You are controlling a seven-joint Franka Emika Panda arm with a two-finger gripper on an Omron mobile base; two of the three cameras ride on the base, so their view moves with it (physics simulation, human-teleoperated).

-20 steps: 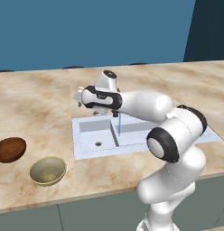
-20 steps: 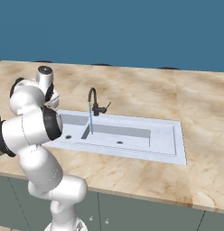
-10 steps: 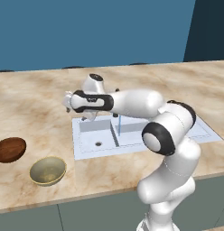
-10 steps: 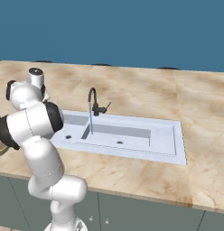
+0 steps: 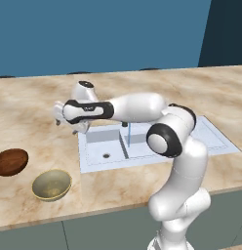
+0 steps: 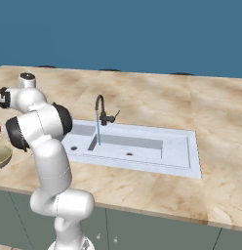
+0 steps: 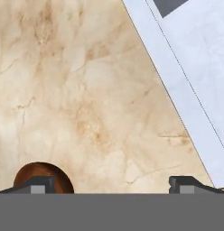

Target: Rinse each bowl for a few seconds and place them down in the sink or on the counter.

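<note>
The dark reddish-brown bowl (image 5: 10,162) sits on the counter (image 5: 40,122) at the far left, and the hand view catches it (image 7: 41,175) beside the left fingertip. The pale olive-gold bowl (image 5: 51,184) stands just right of it near the front edge, its rim (image 6: 1,155) also peeking past the arm in the right base view. My gripper (image 5: 69,125) hovers open over bare counter left of the sink (image 5: 157,146), behind both bowls. In the hand view the gripper (image 7: 114,185) has nothing between its fingers.
A thin blue stream of water runs from the dark faucet (image 6: 100,108) into the white sink (image 6: 142,146). The sink's white rim (image 7: 190,67) crosses the upper right of the hand view. Beige counter (image 6: 215,122) stretches wide to the right.
The arm has swung left, carrying the open gripper from above the sink's left basin out over the counter beside it. The bowls have not moved.
</note>
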